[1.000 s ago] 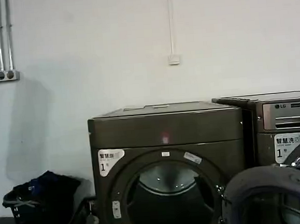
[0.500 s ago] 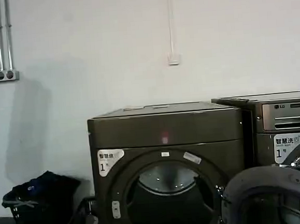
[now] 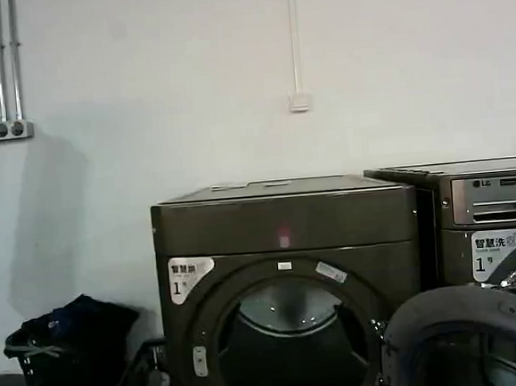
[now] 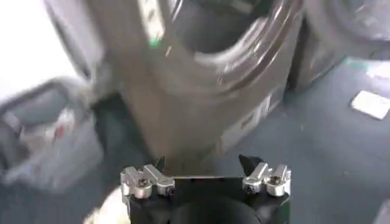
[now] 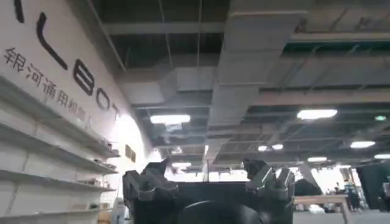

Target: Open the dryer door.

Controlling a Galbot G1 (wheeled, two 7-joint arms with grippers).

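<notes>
Dryer door (image 3: 471,342) stands swung open at about 4 o'clock in the head view, its dark rounded back and rim facing the camera, hinged at the right edge of the plain-panelled dryer (image 3: 285,222). The round drum opening (image 3: 292,342) at 6 o'clock lies uncovered, with pale metal showing inside. A white label with a "1" (image 3: 190,279) sits at the opening's 10 o'clock. Just beside the dryer, at 3 o'clock, stands a second machine (image 3: 497,219) with an LG mark and a silver drawer. At 8 o'clock a dark laundry basket (image 3: 69,346) sits on the floor near the wall, and a grey basket (image 3: 140,381) is between it and the dryer.

In the left wrist view, the left gripper (image 4: 205,172) hangs low over the dark floor in front of the dryer's lower front, its fingers (image 4: 146,181) spread apart and holding nothing. In the right wrist view, the right gripper (image 5: 207,176) points up toward the ceiling lights (image 5: 317,114), its fingers (image 5: 149,179) likewise spread and empty
</notes>
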